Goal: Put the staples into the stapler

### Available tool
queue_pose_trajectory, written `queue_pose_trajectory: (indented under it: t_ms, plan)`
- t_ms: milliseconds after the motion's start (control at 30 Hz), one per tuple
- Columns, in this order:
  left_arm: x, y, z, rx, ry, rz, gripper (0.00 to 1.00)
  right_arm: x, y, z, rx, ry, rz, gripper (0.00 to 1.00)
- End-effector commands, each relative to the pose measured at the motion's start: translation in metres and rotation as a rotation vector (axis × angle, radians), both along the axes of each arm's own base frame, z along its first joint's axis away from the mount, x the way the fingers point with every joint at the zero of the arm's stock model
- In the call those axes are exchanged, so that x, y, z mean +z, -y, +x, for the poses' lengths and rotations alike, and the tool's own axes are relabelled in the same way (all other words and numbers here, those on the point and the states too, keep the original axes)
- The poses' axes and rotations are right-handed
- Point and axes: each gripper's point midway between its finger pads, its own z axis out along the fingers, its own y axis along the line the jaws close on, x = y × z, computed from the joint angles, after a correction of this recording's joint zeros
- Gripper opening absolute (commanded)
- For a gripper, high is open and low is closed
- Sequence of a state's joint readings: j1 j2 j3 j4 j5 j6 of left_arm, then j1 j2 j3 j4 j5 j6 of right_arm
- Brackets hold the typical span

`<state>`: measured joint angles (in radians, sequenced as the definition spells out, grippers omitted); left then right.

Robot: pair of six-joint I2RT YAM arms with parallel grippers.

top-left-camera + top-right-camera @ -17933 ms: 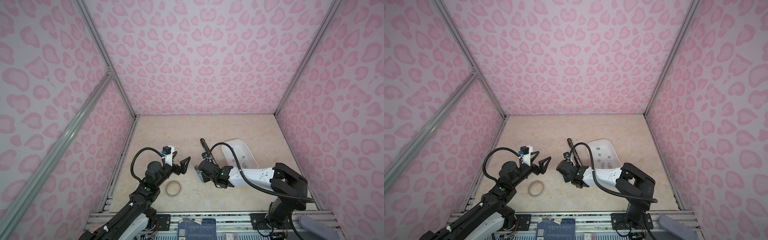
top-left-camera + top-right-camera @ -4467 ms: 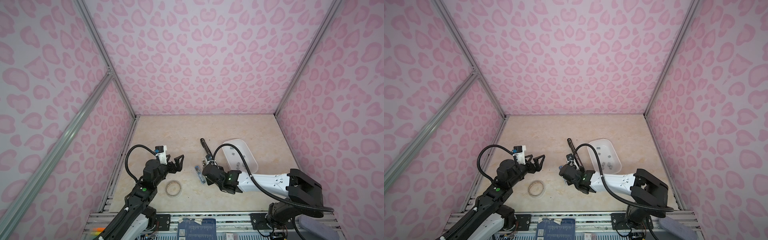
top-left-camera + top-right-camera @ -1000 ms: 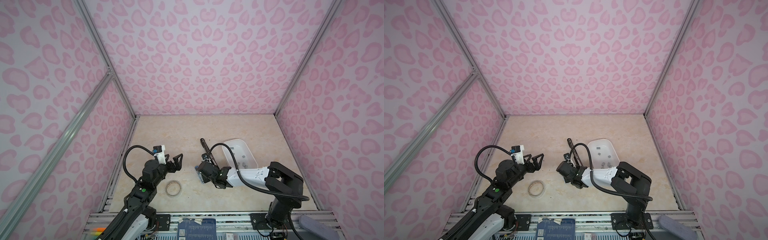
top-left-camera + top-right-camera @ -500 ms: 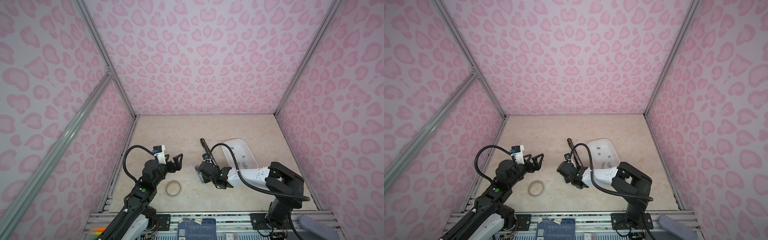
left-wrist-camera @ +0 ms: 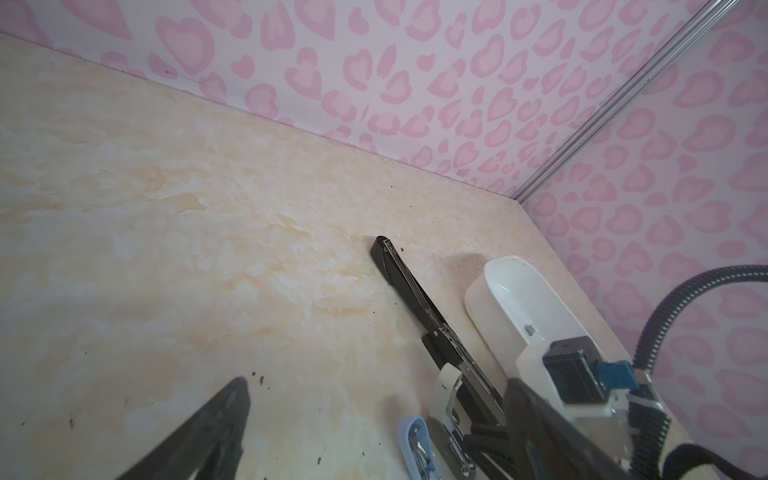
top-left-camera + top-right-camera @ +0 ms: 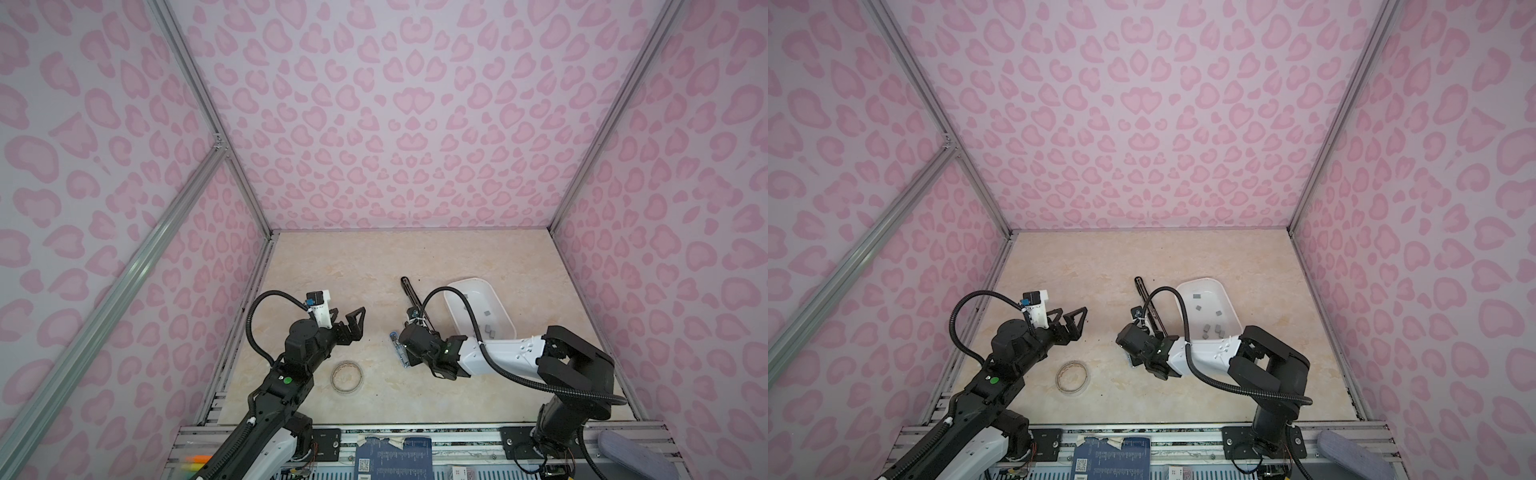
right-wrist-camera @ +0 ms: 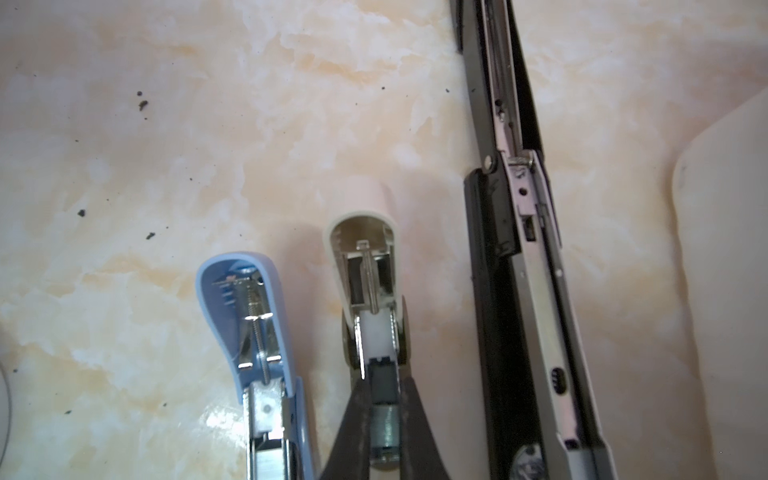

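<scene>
Right wrist view shows right fingers (image 7: 356,428) pinched shut on grey staples (image 7: 385,426) at the open cream stapler (image 7: 332,249); left fingers (image 5: 208,436) gape wide, empty.

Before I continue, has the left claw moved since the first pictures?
Yes. The left claw shifted left: its tip stood right of the tape ring, now in line with its right edge.

No word, brand or number can be read. In both top views, a blue card (image 6: 390,453) on the front rail (image 6: 465,436) bears a small QR code (image 6: 364,464) and lines of print, all too small to make out.
</scene>
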<state>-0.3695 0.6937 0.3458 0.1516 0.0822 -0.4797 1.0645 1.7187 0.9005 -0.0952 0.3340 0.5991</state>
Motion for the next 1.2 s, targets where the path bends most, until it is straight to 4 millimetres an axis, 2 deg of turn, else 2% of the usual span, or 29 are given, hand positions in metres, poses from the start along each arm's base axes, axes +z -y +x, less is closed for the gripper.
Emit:
queue_pose_trajectory:
  t_ms: [0,967,1167]
  plan:
    - [0.01,0.0008,0.0022,-0.001,0.033,-0.005,0.96,-0.0023,-0.0029,0.0007,0.003,0.001,0.008,0.02]
    - [0.0099,0.0005,0.0023,0.0,0.033,-0.004,0.96,-0.0088,0.0002,0.0013,-0.002,-0.01,0.002,0.02]
    - [0.0099,0.0004,0.0023,0.001,0.033,-0.005,0.96,-0.0051,0.001,0.0016,0.0,-0.004,0.001,0.02]
